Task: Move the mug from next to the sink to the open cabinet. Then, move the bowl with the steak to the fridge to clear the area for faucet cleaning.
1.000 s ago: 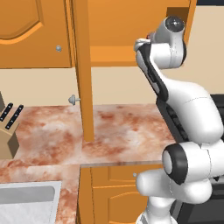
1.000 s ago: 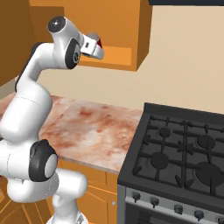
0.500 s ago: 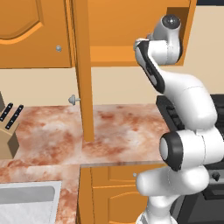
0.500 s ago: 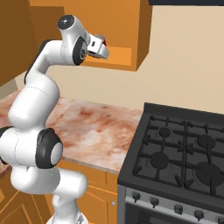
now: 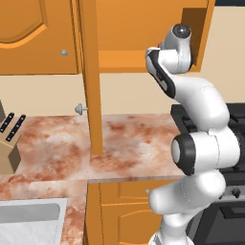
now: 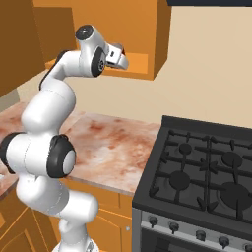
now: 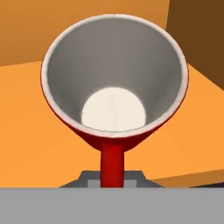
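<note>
My gripper (image 7: 112, 178) is shut on the handle of the mug (image 7: 114, 87), which is red outside and pale grey-white inside. In the hand view the mug's mouth faces the camera, just above the orange shelf (image 7: 39, 140) of the open cabinet. The right base view shows my gripper (image 6: 121, 55) reaching into the open cabinet (image 6: 142, 63) at shelf height. From the left base view my raised arm covers the hand in front of the open cabinet (image 5: 129, 60). A corner of the sink (image 5: 28, 222) lies at the lower left.
The cabinet's open door (image 5: 91, 81) stands edge-on left of my arm, its knob (image 5: 80, 109) pointing left. A knife block (image 5: 9, 143) sits on the marbled counter (image 5: 134, 143). A black gas stove (image 6: 206, 167) is to the right.
My arm has stretched further into the cabinet, carrying the mug deeper over the shelf. The grip on the handle is unchanged.
</note>
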